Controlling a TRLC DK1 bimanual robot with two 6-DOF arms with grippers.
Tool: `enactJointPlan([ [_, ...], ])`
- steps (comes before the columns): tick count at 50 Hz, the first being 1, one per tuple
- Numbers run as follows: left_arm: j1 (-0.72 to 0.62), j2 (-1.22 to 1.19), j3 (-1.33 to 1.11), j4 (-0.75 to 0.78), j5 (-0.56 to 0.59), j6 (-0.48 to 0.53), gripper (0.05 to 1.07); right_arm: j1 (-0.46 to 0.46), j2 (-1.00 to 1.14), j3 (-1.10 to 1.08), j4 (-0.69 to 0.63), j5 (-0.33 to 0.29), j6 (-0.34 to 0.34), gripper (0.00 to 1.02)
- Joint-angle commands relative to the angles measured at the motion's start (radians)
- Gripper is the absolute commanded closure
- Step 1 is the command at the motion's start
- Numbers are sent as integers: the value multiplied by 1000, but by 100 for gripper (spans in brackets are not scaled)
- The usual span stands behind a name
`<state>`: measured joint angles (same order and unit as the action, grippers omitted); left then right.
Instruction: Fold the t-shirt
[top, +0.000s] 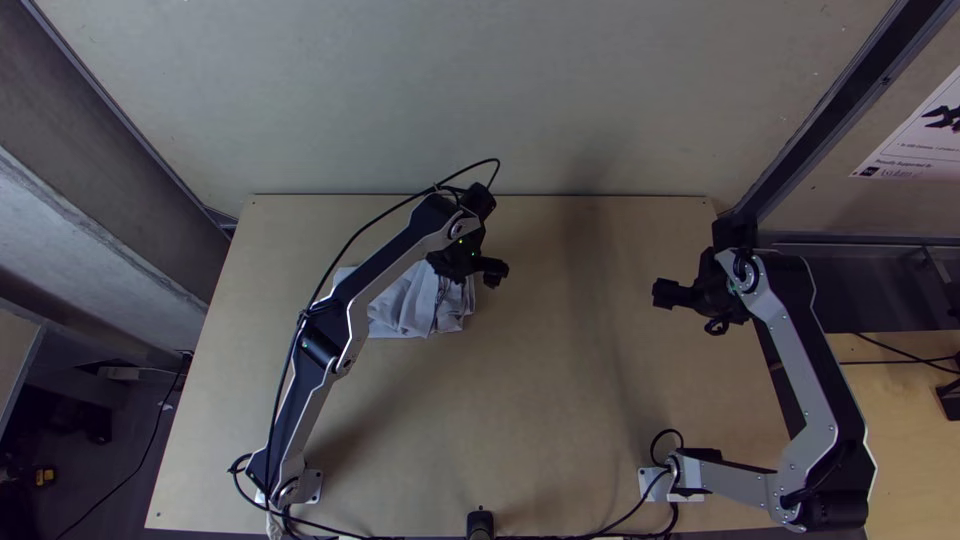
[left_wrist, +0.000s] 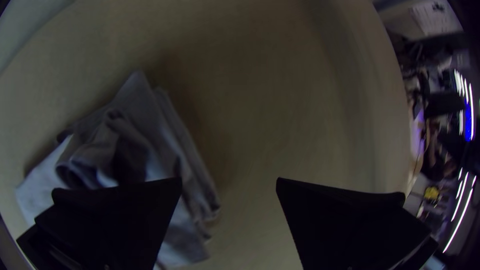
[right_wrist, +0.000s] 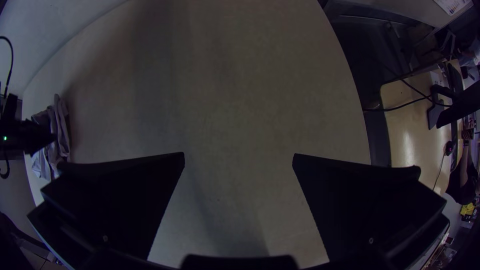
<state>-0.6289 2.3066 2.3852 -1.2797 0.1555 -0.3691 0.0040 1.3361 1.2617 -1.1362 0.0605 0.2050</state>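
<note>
Hanging over the right-hand side of the cloth in the top view, the open left gripper (top: 470, 268) has its two wide flat black fingers set well apart, one above the cloth and the other above bare wood. Directly beneath the first finger lies the soft light-grey fabric t-shirt (top: 408, 308), its layered edge showing in the gap beside that finger. Most of the shirt spreads away from the gripper on that finger's side, partly hidden under the left arm in the top view. It lies as a compact, rumpled bundle, with loose rolls of fabric heaped on top and several layers stacked along the edge nearest the gap.

Around the gripper and the shirt stretches the flat light wooden table (top: 540, 390). Looping above the gripper in the top view is a thin black cable (top: 355, 240), running back along the arm. Across the table, well apart from both the left gripper and the shirt, the open right gripper (top: 708, 300) hangs over bare wood, its flat black fingers also spread wide. Beyond the table's far edge, past both grippers, stands a broad pale grey panel (top: 500, 95).
</note>
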Motion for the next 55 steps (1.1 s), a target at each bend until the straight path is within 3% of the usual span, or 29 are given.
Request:
enactJointPlan([
  [1, 6, 40, 32, 36, 32, -136, 11, -1, -25, -30, 7, -1, -6, 3],
  [11, 52, -1, 48, 68, 199, -160, 11, 11, -25, -41, 29, -1, -1, 3],
  [19, 69, -46, 29, 54, 194, -145, 11, 24, -23, -33, 66, 1, 1, 3],
  [28, 101, -162, -46, 85, 50, -56, 11, 21, -31, 33, 87, 1, -24, 3],
  [31, 118, -208, -52, 88, 1, -25, 11, 16, -48, 42, 141, 1, -64, 3],
  [37, 155, -314, -61, 98, -97, 56, 11, 4, -74, 57, 270, 1, -65, 3],
  [46, 245, -472, -124, 102, -151, 122, 11, 1, -75, 130, 352, 2, -96, 3],
  [55, 370, -631, -207, 125, -200, 194, 10, 30, -84, 215, 389, 12, -182, 3],
])
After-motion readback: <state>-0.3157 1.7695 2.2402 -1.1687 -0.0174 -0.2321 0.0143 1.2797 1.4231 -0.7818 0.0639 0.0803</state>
